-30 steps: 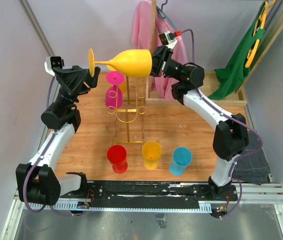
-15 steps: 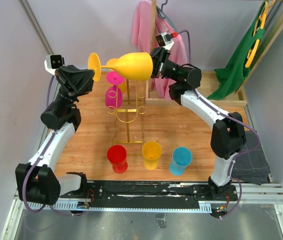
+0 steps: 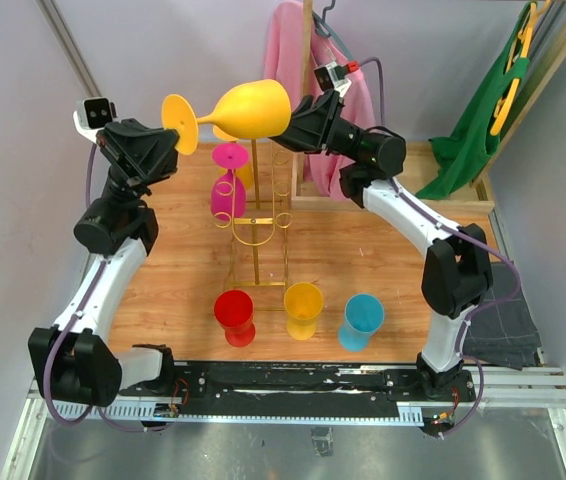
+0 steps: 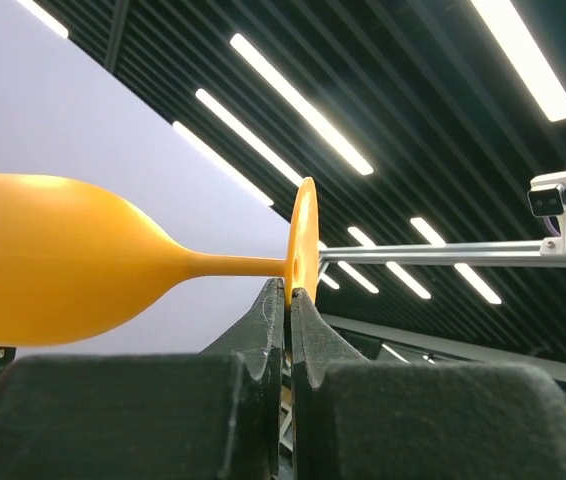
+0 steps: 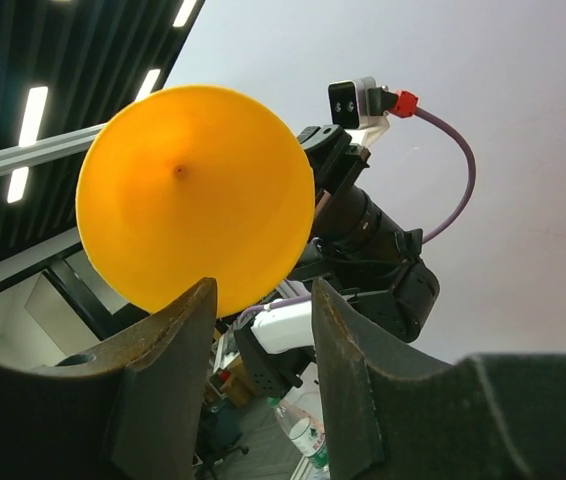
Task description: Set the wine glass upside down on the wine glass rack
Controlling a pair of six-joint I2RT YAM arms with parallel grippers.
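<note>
Handover seems the step in hand. From above, the glass (image 3: 248,108) lies sideways in the air near the top of the rack (image 3: 258,215), its foot at the left fingers (image 3: 166,143) and its bowl mouth at the right fingers (image 3: 301,122).

Left wrist: the fingers pinch the foot's edge, nearly closed.

Right wrist: the fingers stand apart at the bowl's rim and do not appear to clamp it.

Next, the left arm likely must turn the glass bowl-down and slot its stem into a loop.

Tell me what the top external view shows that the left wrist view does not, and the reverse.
Only top external: the rack, a pink glass, foot up, by it, a red cup, a yellow cup, a blue cup, and the right fingers at the bowl's rim. Only left wrist: ceiling lights and a camera on a rail. Both: the yellow glass, lying sideways, its foot pinched by the left fingers.
</note>
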